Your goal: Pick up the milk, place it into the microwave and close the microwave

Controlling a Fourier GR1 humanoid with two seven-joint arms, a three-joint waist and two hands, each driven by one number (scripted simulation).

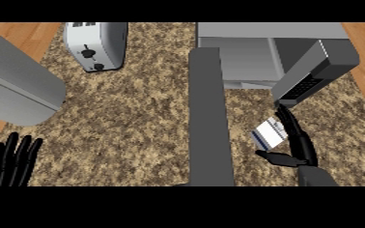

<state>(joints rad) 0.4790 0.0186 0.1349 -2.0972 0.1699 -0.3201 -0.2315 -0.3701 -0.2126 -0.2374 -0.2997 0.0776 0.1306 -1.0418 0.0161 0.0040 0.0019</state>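
Closest, rising from the lower edge through the middle: open microwave door (212, 121), a plain grey slab, bottom end cut off, no handle or window to make out. Just right of it, low down: right hand (291, 160), black, open around the milk (269, 134), with long fingers (295, 134) laid up the carton's right side and thumb tucked under its lower corner. Only a white face with blue marking visible on the carton; rest covered by the fingers, print too small to read. Outside the microwave (246, 53), counter (135, 121) around it, between door and control panel (306, 84); impossible to tell whether resting on the speckled top or lifted clear. Grey right forearm (318, 176) barely in view at the bottom.

Microwave cavity mostly hidden: pale grey inner walls at the top, front partly masked by the tilted panel side with its dark keypad.

At the lower left corner: left hand (17, 158), resting, fingers straight, upright and slightly apart, palm and wrist cut off by the edges.

Further up: toaster (96, 46), top trimmed, dark lever and knob on its side. Left of that: large grey block (25, 89), slanted, unidentifiable, running out of view.
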